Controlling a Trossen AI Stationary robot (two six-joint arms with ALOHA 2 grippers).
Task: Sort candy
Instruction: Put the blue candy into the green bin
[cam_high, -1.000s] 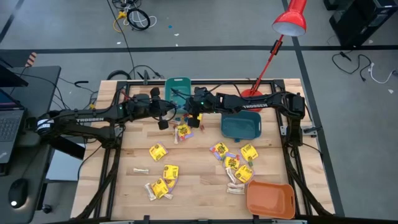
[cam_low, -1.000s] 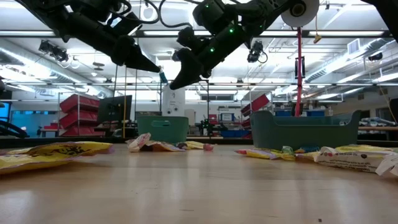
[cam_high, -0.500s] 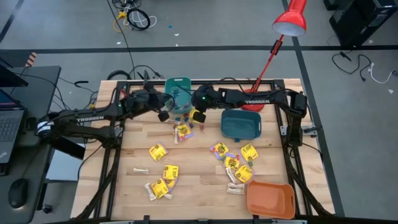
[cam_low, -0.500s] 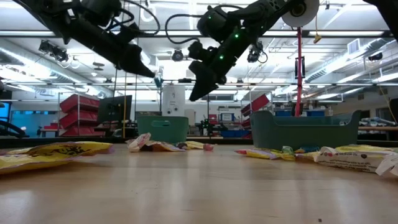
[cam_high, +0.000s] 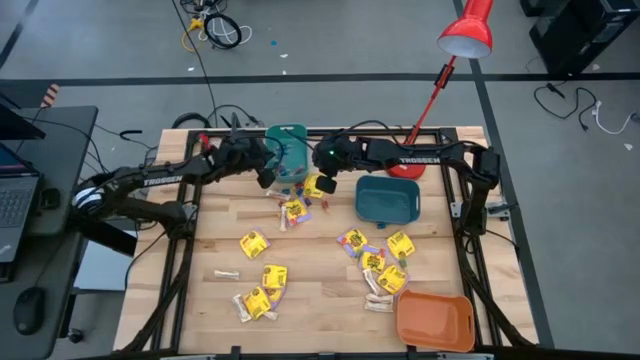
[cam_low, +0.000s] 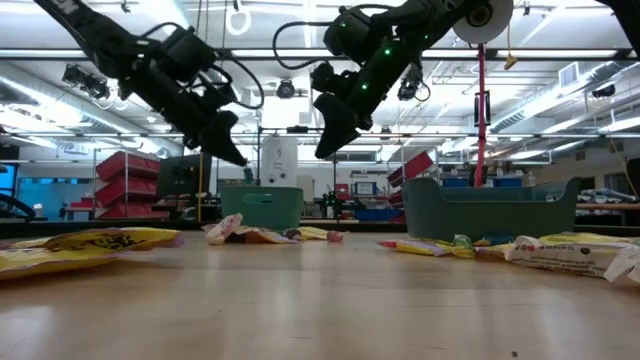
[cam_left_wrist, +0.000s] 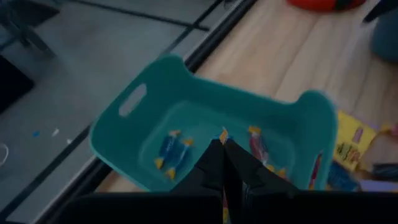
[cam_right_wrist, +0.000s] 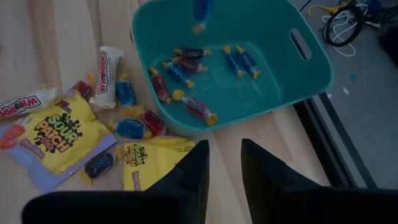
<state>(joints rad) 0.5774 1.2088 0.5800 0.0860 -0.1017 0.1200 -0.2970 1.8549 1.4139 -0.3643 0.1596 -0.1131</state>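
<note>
Left gripper (cam_left_wrist: 222, 144) is held closed on a small blue piece (cam_right_wrist: 200, 12) above the teal bin (cam_left_wrist: 124, 118) at the far edge of the table (cam_high: 310, 320), where like pieces are gathered. Right gripper (cam_right_wrist: 225, 149) is hung just right of that bin, fingers parted and empty. A drop is judged to be in hand. More candy (cam_high: 293, 210) is left beside the bin, with yellow packets (cam_high: 254, 243) spread nearer. Next, the left fingers need opening over the bin
</note>
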